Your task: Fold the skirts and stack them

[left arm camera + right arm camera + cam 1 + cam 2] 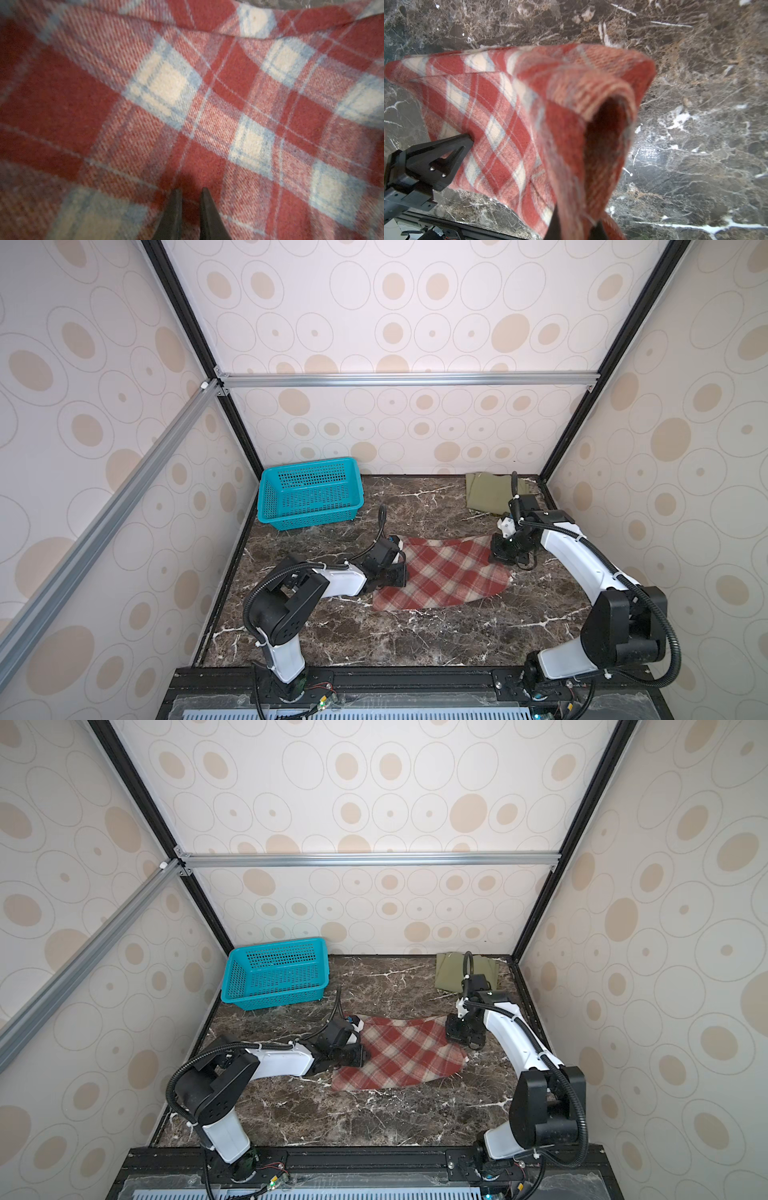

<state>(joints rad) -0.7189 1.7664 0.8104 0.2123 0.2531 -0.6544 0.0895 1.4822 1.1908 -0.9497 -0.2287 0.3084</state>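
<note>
Enclosure: cream wallpaper (pixel 415 323) with beige ovals, aluminium frame (pixel 407 379).
Brown marble tabletop (pixel 374 639), white veins.
Plaid skirt (pixel 444 572) sits at frame centre in both top views. Long axis runs left-right between the 2 arms, right end lifted off the marble.
Teal basket (pixel 270 497): upper left of table.
Folded olive skirt (pixel 484 493): upper right, by the back wall.
Left gripper (pixel 191 191): jaws nearly together, just over the plaid.
Right gripper (pixel 575 224): clamped on the plaid edge.

woolly plaid skirt (pixel 444 572): red and cream checks
smooth cloth skirt (pixel 484 493): plain olive green
perforated plastic basket (pixel 309 497): teal
marble tabletop (pixel 374 639): brown, white veins
</note>
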